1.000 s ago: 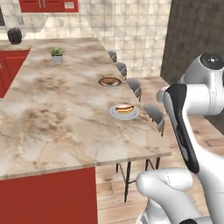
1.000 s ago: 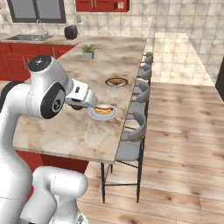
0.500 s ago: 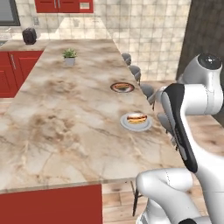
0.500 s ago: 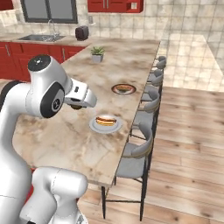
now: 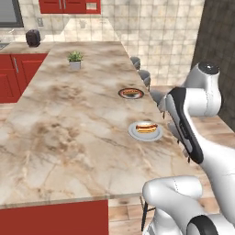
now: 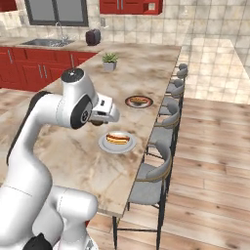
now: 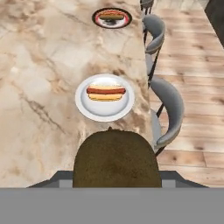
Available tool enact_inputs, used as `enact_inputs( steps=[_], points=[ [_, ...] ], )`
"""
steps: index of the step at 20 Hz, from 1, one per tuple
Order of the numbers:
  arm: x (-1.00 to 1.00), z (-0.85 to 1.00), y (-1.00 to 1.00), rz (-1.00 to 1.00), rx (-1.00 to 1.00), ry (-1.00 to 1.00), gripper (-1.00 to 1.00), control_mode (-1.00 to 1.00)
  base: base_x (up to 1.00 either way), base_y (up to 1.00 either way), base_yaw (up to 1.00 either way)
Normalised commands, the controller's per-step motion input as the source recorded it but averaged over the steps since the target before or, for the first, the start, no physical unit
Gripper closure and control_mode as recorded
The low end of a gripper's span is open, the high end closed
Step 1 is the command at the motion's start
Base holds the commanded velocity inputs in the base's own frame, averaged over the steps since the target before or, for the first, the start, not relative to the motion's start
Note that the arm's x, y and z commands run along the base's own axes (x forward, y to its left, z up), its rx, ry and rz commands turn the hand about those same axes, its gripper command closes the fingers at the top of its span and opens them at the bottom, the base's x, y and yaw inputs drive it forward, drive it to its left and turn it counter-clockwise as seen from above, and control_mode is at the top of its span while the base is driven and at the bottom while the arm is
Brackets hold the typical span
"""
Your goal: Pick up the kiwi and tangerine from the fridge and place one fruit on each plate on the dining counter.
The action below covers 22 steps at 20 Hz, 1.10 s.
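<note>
1. Left base view: The dining counter (image 5: pixel 69 133) fills the left and middle of the frame. The pale plate (image 5: pixel 145 131) lies right of centre, near the counter's right edge, with a hot dog (image 5: pixel 147 127) on it. The dark plate (image 5: pixel 131 93) sits above it in the frame, also carrying a hot dog. The white arm rises at the lower right; its pincer I cannot make out here.

2. Right base view: The gripper (image 6: pixel 108 117) hangs at mid-frame, just to the upper left of the pale plate (image 6: pixel 117 142). The dark plate (image 6: pixel 139 102) is higher and a little to the right. The stools (image 6: pixel 157 161) stand along the right edge of the counter.

3. Hand view: The kiwi (image 7: pixel 115 161) fills the bottom centre of the frame, and the pincer is closed on it. The pale plate (image 7: pixel 104 97) is directly above the kiwi in the picture, near but apart, and the long axis of its hot dog runs left to right. The dark plate (image 7: pixel 112 18) is at the top edge, well apart.

4. My judgement: the pale plate is the nearer one, straight ahead of the pincer, so the kiwi needs a short move forward and down, beside the hot dog.
</note>
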Motion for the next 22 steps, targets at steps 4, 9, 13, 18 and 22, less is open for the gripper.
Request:
enact_inputs(
  steps=[4, 9, 13, 18, 22],
  points=[
    [0.73, -1.0, 0.0, 0.05, 0.0, 0.22, 1.0, -1.0, 0.0, 0.0, 0.0],
    [0.78, -0.9, 0.0, 0.02, 0.0, 0.19, 1.0, -1.0, 0.0, 0.0, 0.0],
    [0.71, -0.79, 0.0, 0.03, 0.0, 0.05, 1.0, -1.0, 0.0, 0.0, 0.0],
    [0.68, -0.57, 0.0, 0.02, 0.0, 0.0, 1.0, -1.0, 0.0, 0.0, 0.0],
    [0.53, -0.57, 0.0, 0.0, 0.0, 0.02, 1.0, -1.0, 0.0, 0.0, 0.0]
  ],
)
